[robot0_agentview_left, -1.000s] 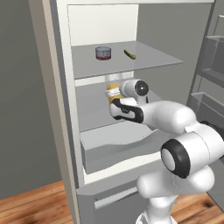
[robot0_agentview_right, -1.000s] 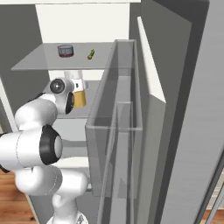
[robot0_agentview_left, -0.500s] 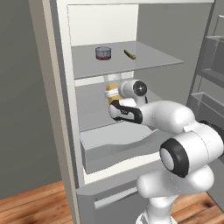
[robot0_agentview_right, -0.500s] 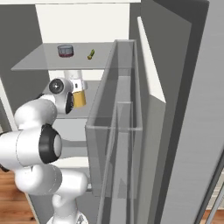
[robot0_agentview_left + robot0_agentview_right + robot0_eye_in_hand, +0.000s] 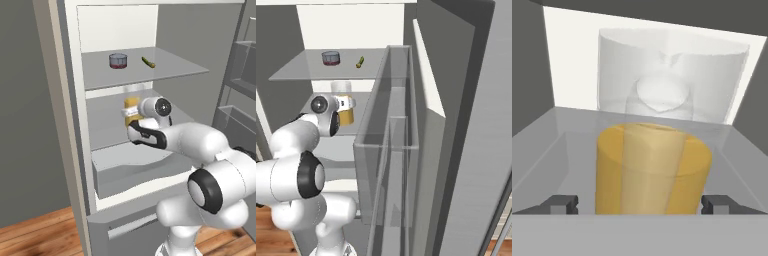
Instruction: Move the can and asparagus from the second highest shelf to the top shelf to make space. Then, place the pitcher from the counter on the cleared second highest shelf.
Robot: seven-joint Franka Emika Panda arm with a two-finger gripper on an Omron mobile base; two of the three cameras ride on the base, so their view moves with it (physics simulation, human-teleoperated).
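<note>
Pitcher [image 5: 653, 170] unmoved on second highest shelf [image 5: 107, 125] since a second ago; gripper [image 5: 639, 204] open astride it, release apparently done

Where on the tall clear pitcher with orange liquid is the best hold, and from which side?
Take the tall clear pitcher by its clear upright handle, from the fridge's open front, level. It stands upright with its handle facing the gripper, and the tool already has a fingertip either side of it.
</note>
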